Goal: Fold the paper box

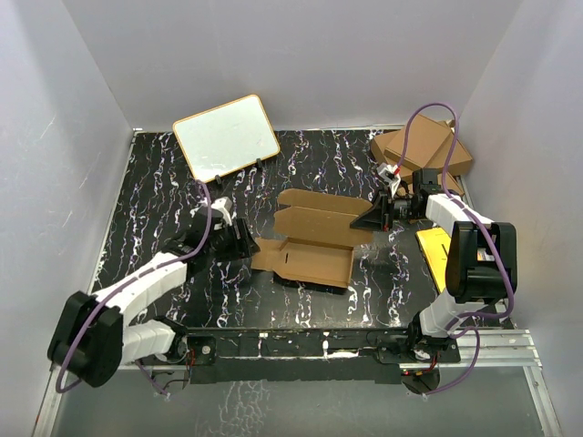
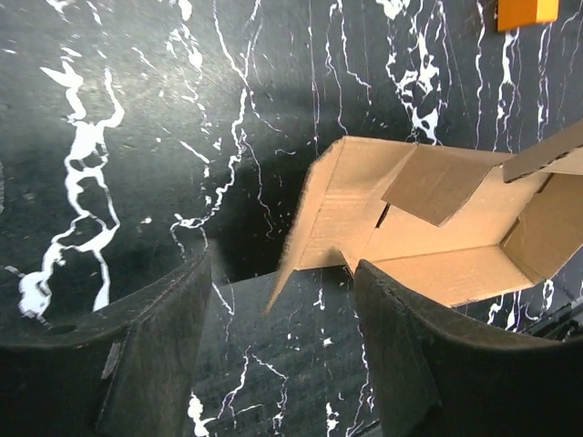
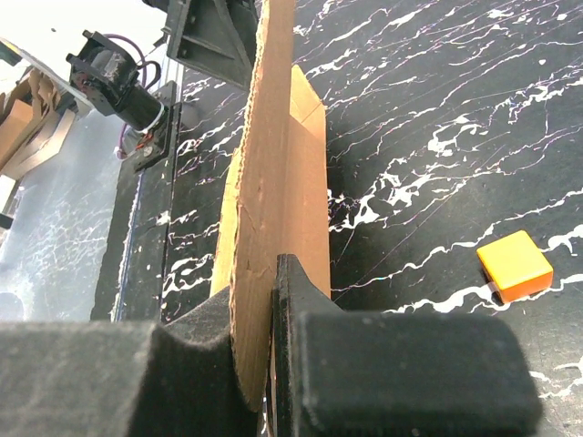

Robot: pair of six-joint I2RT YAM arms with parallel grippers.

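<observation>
Brown box (image 1: 314, 238) lies half-unfolded mid-frame on the counter (image 1: 164, 182) — its right-hand edge is pinched in the right end effector (image 1: 379, 217), and the left end effector (image 1: 248, 242) is spread just left of its near flap.

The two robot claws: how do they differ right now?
The left gripper stands open, its fingers apart and clamping nothing; the right gripper is shut on the paper box. The left gripper sits at the box's left end; the right gripper pinches a panel at its right end. Both have black fingers and point at the same box.
</observation>
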